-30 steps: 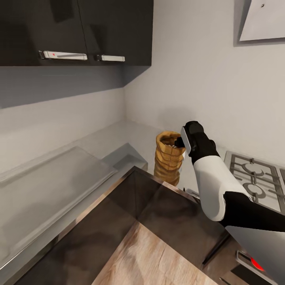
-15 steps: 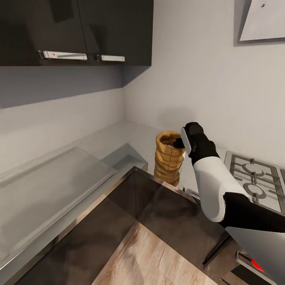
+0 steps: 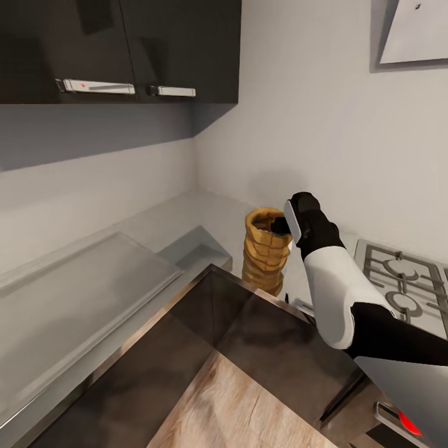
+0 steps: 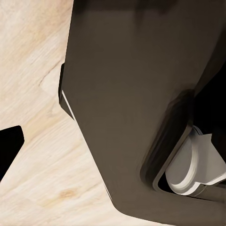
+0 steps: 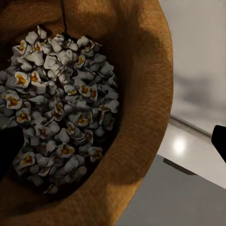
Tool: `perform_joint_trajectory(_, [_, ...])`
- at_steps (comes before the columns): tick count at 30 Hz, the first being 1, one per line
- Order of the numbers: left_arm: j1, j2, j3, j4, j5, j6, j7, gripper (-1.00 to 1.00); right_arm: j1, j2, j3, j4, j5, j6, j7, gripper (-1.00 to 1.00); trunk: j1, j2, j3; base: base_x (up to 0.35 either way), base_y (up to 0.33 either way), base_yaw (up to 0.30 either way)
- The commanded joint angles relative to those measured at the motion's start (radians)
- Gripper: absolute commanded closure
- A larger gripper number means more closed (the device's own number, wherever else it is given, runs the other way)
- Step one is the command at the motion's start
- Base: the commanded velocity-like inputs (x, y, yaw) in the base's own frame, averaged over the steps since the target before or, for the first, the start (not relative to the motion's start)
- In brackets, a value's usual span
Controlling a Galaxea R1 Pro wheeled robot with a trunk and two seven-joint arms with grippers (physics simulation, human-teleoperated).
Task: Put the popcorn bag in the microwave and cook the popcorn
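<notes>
Standing: bag (image 3: 266,251) upright on the countertop (image 3: 155,224), in the far corner where the two grey walls meet, just left of the hob (image 3: 404,287).
Bag look: golden-tan, ridged folds, rolled rim; mouth open and facing up.
Contents: right wrist view shows the bag (image 5: 136,89) holding pale popcorn (image 5: 59,101) with yellow-brown centres, heaped against one inner wall.
Right gripper: (image 3: 281,225) at the bag's right rim, black tip reaching over the mouth; one dark fingertip shows outside the rim and one inside the bag in the wrist view, so the rim lies between them, but whether they pinch it I cannot tell.
Right arm: (image 3: 333,292) white and black, running from near right up to the bag.
Left gripper: I cannot tell its state; its wrist view looks at my own dark base and light wood floor (image 4: 33,61).
Countertop: pale grey, L-shaped, with a raised slab (image 3: 81,286) on the left run.
Cabinets: glossy dark wall units (image 3: 118,50) upper left, with metal handles (image 3: 98,87).
Hood: pale corner (image 3: 414,31) upper right, above the hob.
</notes>
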Motion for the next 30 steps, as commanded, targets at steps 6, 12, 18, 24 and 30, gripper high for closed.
perform_joint_trajectory(6, [0.000,0.000,0.002,-0.001,0.004,-0.002,0.000,-1.00,0.000,0.001,-0.005,0.000,0.009,0.004,0.005,-1.00,0.000,-0.001,-0.001,0.007,0.000,0.000])
perform_joint_trajectory(12, [0.000,0.000,0.002,-0.001,0.004,-0.002,0.000,-1.00,-0.007,0.001,-0.077,0.000,0.007,0.004,0.007,-1.00,0.000,-0.001,-0.001,0.000,0.000,0.000])
perform_joint_trajectory(18, [0.000,0.000,0.002,-0.001,0.004,-0.002,0.000,-1.00,-0.009,0.001,-0.114,-0.001,0.009,0.004,0.005,-1.00,0.000,-0.001,-0.001,0.000,0.000,0.000])
perform_joint_trajectory(24, [0.000,0.000,0.002,-0.001,0.004,-0.002,0.000,-1.00,-0.009,0.001,-0.117,0.000,0.008,0.004,0.006,-1.00,0.000,-0.001,-0.001,0.000,0.000,0.000])
perform_joint_trajectory(30, [0.000,0.000,0.003,-0.001,0.004,-0.002,0.000,-1.00,-0.001,0.001,-0.118,0.000,0.007,0.004,0.006,-1.00,0.000,-0.001,-0.001,0.000,0.000,0.000])
